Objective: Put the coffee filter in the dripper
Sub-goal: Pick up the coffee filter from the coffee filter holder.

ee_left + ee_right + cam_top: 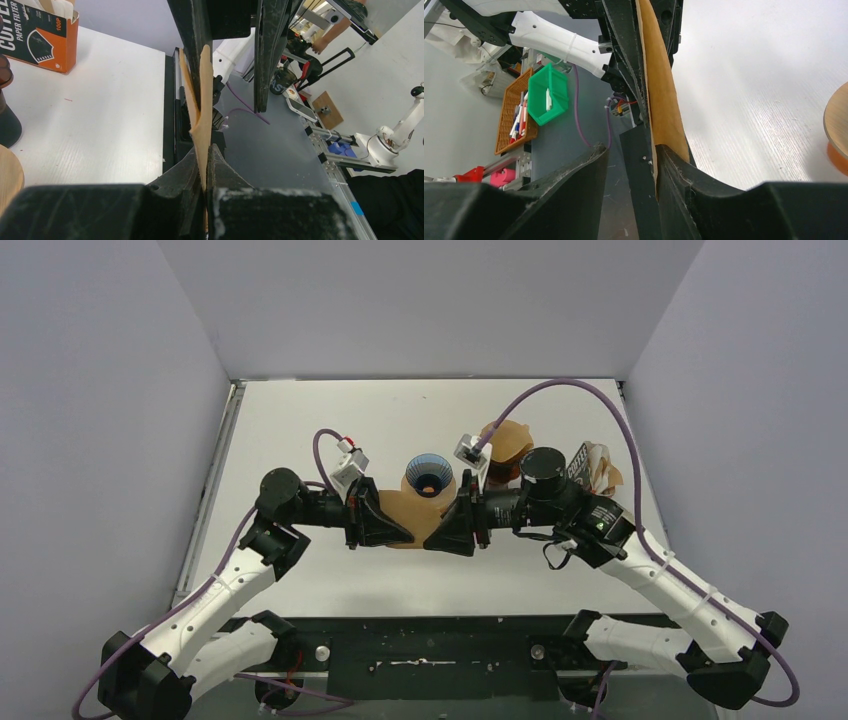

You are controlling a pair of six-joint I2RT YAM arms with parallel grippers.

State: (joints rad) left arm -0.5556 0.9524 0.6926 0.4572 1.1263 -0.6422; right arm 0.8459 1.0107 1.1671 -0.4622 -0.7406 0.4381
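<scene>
Entries run from the left of the top view to the right.

1. Left gripper [400, 533]: left of frame centre, tips pointing right. In its wrist view the fingers [187, 175] are pinched tight on the lower edge of the coffee filter, with no gap showing between them.

2. Coffee filter [414, 518]: brown paper, at frame centre, held up off the white table [300, 430] between the two grippers. It sits just below the dripper in the frame. In the left wrist view it stands edge-on [204, 95], rising from the clamped fingers.

3. Dripper [430, 476]: blue rim, orange showing inside, brown collar. It stands just above frame centre, with no filter in it.

4. Right gripper [437, 537]: right of frame centre, tips pointing left toward the other gripper. In its wrist view [629, 150] the jaws stand partly apart. The filter [663, 90] lies against the right-hand finger [684, 185], with a clear gap to the other finger, so it does not clamp the filter.

5. Brown rounded item [508, 445]: up and to the right of the dripper; I cannot tell what it is.

6. Paper filter box [590, 468]: orange and black, at the right of the table. It also shows at the upper left of the left wrist view [37, 30].
</scene>
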